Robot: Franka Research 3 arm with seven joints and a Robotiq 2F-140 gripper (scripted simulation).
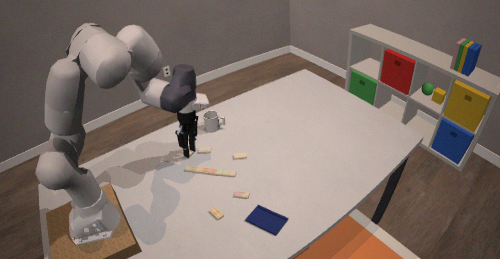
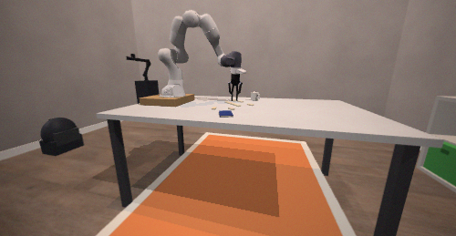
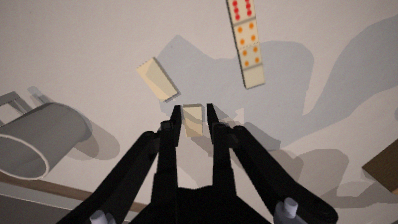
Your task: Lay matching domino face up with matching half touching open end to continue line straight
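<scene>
My gripper (image 1: 189, 153) (image 2: 234, 99) (image 3: 194, 112) points down, partly open. A plain cream domino (image 3: 194, 128) lies between and below its fingertips, with a gap on each side. Another face-down domino (image 1: 204, 150) (image 3: 158, 80) lies close by, towards the mug; a third plain one (image 1: 240, 156) (image 2: 250, 104) lies farther off. The line (image 1: 210, 171) (image 3: 254, 77) ends in a blank half in the wrist view, after orange fours and a red six. Its other end is too small to read. Two dominoes with coloured faces, one orange (image 1: 216, 213) and one pinkish (image 1: 241, 195), lie on the line's other side.
A grey mug (image 1: 211, 121) (image 2: 253, 97) (image 3: 60, 125) stands behind the nearby face-down domino. A dark blue tray (image 1: 266, 220) (image 2: 225, 114) lies near the table's front edge. The robot's wooden base (image 1: 90, 222) (image 2: 166, 100) is at one end of the table.
</scene>
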